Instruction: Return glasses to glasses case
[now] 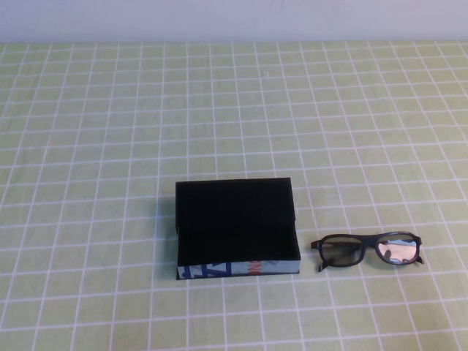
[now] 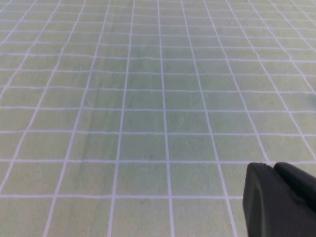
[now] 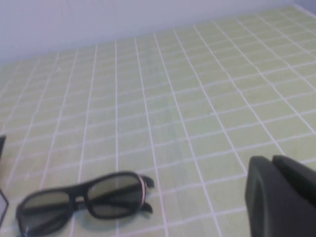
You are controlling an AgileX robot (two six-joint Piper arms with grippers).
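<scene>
The glasses case lies open at the table's middle, its black interior bare and its printed edge facing the front. Just to its right, the black thick-rimmed glasses rest on the checked cloth, apart from the case. The right wrist view shows the glasses out ahead of my right gripper, which is shut on nothing and well clear of them. My left gripper is shut too, hovering over bare cloth with neither object in its view. Neither arm appears in the high view.
A green cloth with a white grid covers the whole table. A pale wall runs along the far edge.
</scene>
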